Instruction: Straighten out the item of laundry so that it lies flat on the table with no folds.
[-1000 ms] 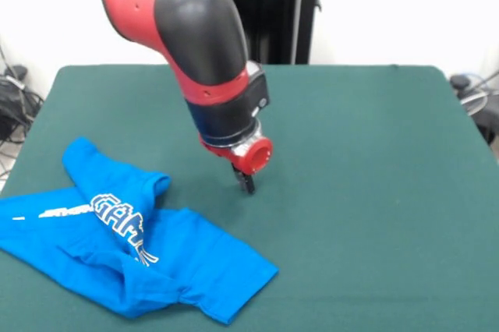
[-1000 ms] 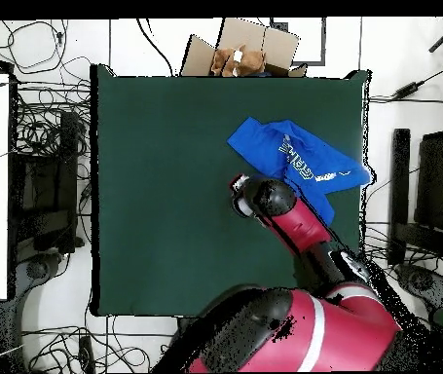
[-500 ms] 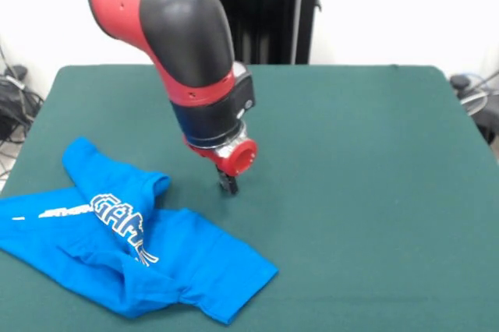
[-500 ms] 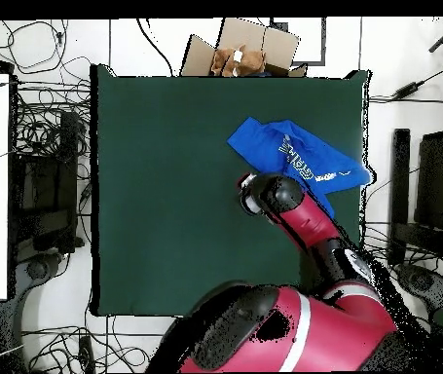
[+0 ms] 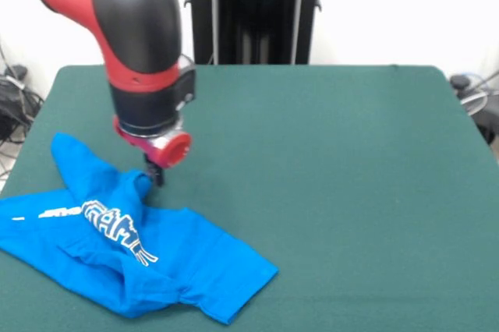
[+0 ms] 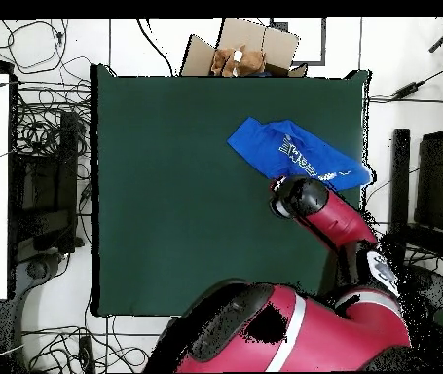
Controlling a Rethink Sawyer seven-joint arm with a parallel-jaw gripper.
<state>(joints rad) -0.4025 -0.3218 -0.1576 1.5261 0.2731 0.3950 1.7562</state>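
The blue T-shirt point(image 5: 132, 258) lay crumpled on the desk point(image 5: 335, 176), at the corner of the green cloth that is lower left in the front view. It was not flat. A raised fold ran across its middle, with the white lettering point(image 5: 113, 227) twisted along it, and one part of the cloth stood up in a hump at the side of the shirt toward the desk's middle. One flat lobe spread toward the front edge of the desk, and one sleeve reached out to the side edge.

My pincer point(image 5: 156, 173) was down at that hump, at the shirt's edge, touching the cloth or just beside it. I could not tell whether it was released or clenched, because only its dark tip showed under the red wrist ring, and from above my own arm point(image 6: 327, 219) covered it.

I judged that the straightening was at an early stage. The danger was in the grip. If I caught two layers together, pulling would drag the whole fold and not open it. If I caught only a thin edge, the cloth could slip out. A pull toward the nearby desk edge could also bring the shirt over the side, since it lay so near that corner.

Beyond the desk's far side from my base, a cardboard box point(image 6: 244, 51) stood on the floor.
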